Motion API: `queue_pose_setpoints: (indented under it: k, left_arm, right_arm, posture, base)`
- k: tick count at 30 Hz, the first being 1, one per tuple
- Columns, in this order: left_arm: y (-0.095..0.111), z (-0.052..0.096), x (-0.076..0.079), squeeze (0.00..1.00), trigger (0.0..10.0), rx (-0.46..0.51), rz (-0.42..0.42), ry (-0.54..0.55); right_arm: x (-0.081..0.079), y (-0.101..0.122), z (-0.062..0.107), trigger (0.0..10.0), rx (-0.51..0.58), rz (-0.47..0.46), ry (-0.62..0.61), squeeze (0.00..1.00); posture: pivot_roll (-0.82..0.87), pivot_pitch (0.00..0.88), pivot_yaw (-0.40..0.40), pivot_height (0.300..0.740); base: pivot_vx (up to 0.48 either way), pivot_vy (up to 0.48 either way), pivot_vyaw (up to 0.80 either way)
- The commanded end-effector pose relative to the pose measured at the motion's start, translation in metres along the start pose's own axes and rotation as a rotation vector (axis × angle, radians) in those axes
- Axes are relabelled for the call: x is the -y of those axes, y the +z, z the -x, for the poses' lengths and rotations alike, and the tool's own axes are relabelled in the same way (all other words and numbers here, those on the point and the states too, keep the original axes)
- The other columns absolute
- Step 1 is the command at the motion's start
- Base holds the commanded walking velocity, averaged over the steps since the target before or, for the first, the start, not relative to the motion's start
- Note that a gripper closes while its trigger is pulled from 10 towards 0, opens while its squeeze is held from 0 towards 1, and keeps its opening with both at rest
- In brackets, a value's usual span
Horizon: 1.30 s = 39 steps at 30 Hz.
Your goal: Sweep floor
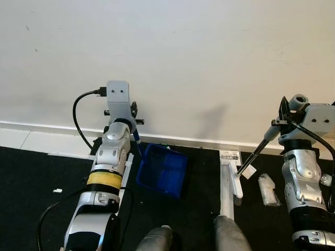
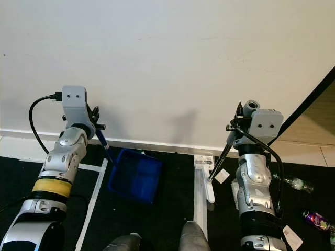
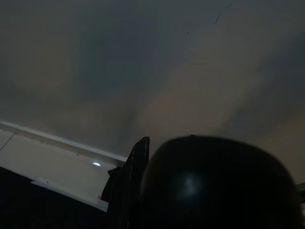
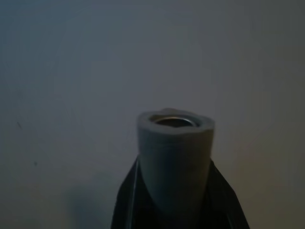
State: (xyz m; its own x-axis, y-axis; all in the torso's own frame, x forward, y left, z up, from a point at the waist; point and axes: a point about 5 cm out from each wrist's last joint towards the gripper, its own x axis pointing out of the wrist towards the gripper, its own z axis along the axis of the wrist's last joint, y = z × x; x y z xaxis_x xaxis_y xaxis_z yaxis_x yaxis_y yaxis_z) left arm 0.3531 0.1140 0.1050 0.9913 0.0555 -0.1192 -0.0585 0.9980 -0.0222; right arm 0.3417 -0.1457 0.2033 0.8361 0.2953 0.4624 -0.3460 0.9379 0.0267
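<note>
A blue dustpan (image 1: 163,170) rests tilted on the black floor by the wall. Its blue handle (image 2: 103,144) rises to my left gripper (image 1: 135,112), which is shut on it near the skirting. The handle's round dark end (image 3: 214,186) bulges up close in the left wrist view. My right gripper (image 1: 282,119) is shut on the broom handle (image 1: 257,150), a dark shaft with a grey grip (image 4: 175,157). The shaft slants down to the white broom head (image 1: 237,182), which lies on the floor to the right of the dustpan.
The white wall and skirting (image 1: 47,130) stand close ahead. White tape lines (image 2: 94,193) and a white strip (image 1: 226,188) cross the black floor. Litter lies at the right: crumpled plastic (image 1: 268,189), a bottle (image 2: 294,182), a purple wrapper (image 2: 316,219). A white scrap (image 1: 57,190) lies at the left.
</note>
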Motion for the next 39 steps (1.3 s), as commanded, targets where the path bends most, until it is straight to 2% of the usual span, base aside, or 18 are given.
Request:
queue_pose_setpoints:
  k: [1, 7, 10, 12, 15, 17, 19, 21, 23, 28, 32, 35, 39]
  left_arm:
    - [-0.01, 0.003, 0.003, 0.0, 10.0, -0.048, 0.02, -0.022]
    - [-0.006, 0.001, -0.003, 0.0, 10.0, -0.055, 0.026, -0.008]
    - [-0.001, -0.001, -0.018, 0.0, 10.0, -0.068, 0.037, 0.027]
    - [0.0, -0.002, -0.031, 0.0, 10.0, -0.1, 0.007, 0.054]
    - [0.0, -0.002, -0.034, 0.0, 10.0, -0.111, -0.007, 0.061]
    - [0.006, 0.0, -0.049, 0.0, 10.0, -0.128, -0.026, 0.09]
    - [0.02, 0.003, -0.06, 0.0, 10.0, -0.101, -0.013, 0.095]
    - [0.031, 0.008, -0.064, 0.0, 10.0, -0.075, -0.007, 0.085]
    - [0.042, 0.013, -0.065, 0.0, 10.0, -0.047, -0.004, 0.064]
    - [0.047, 0.024, -0.059, 0.0, 10.0, -0.067, 0.022, 0.044]
    - [0.045, 0.026, -0.056, 0.0, 10.0, -0.088, 0.021, 0.043]
    - [0.036, 0.03, -0.054, 0.0, 10.0, -0.15, 0.011, 0.036]
    - [0.031, 0.03, -0.051, 0.0, 10.0, -0.168, 0.014, 0.033]
  right_arm:
    - [-0.005, 0.005, -0.004, 10.0, 0.024, -0.001, 0.02, 0.0]
    - [-0.002, 0.013, 0.006, 10.0, 0.031, 0.012, 0.03, 0.0]
    - [0.001, 0.021, 0.021, 10.0, 0.028, 0.026, 0.035, 0.0]
    - [0.001, 0.025, 0.032, 10.0, 0.012, 0.036, 0.031, 0.0]
    - [0.0, 0.025, 0.033, 10.0, 0.007, 0.037, 0.028, 0.0]
    - [0.005, 0.019, 0.043, 10.0, -0.021, 0.031, -0.034, 0.0]
    - [0.009, 0.01, 0.052, 10.0, -0.049, 0.036, -0.113, 0.0]
    - [0.012, 0.005, 0.057, 10.0, -0.066, 0.036, -0.18, 0.0]
    - [0.014, -0.002, 0.06, 10.0, -0.091, 0.042, -0.253, 0.0]
    - [0.015, -0.008, 0.06, 10.0, -0.13, 0.061, -0.27, 0.0]
    - [0.016, -0.01, 0.06, 10.0, -0.142, 0.074, -0.268, 0.0]
    - [0.018, -0.011, 0.056, 10.0, -0.153, 0.104, -0.262, 0.0]
    - [0.018, -0.012, 0.054, 10.0, -0.158, 0.123, -0.248, 0.0]
  posture:
    - [-0.07, 0.223, 0.076, 0.74]
    - [-0.07, 0.217, 0.08, 0.74]
    - [-0.08, 0.208, 0.089, 0.74]
    - [-0.07, 0.201, 0.102, 0.74]
    - [-0.07, 0.201, 0.102, 0.74]
    - [-0.07, 0.187, 0.116, 0.74]
    - [-0.06, 0.174, 0.123, 0.74]
    - [-0.05, 0.162, 0.127, 0.74]
    - [-0.05, 0.154, 0.128, 0.74]
    - [-0.05, 0.114, 0.115, 0.74]
    - [-0.05, 0.087, 0.1, 0.74]
    - [-0.06, 0.062, 0.083, 0.74]
    - [-0.07, 0.053, 0.08, 0.74]
  base:
    - [0.0, 0.0, 0.0]
    - [0.0, 0.0, 0.0]
    - [0.0, 0.0, 0.0]
    - [0.0, 0.0, 0.0]
    - [0.0, 0.0, 0.0]
    - [0.0, 0.0, 0.0]
    - [0.0, 0.0, 0.0]
    - [0.0, 0.0, 0.0]
    - [0.0, 0.0, 0.0]
    - [0.0, 0.0, 0.0]
    - [0.0, 0.0, 0.0]
    - [0.0, 0.0, 0.0]
    - [0.0, 0.0, 0.0]
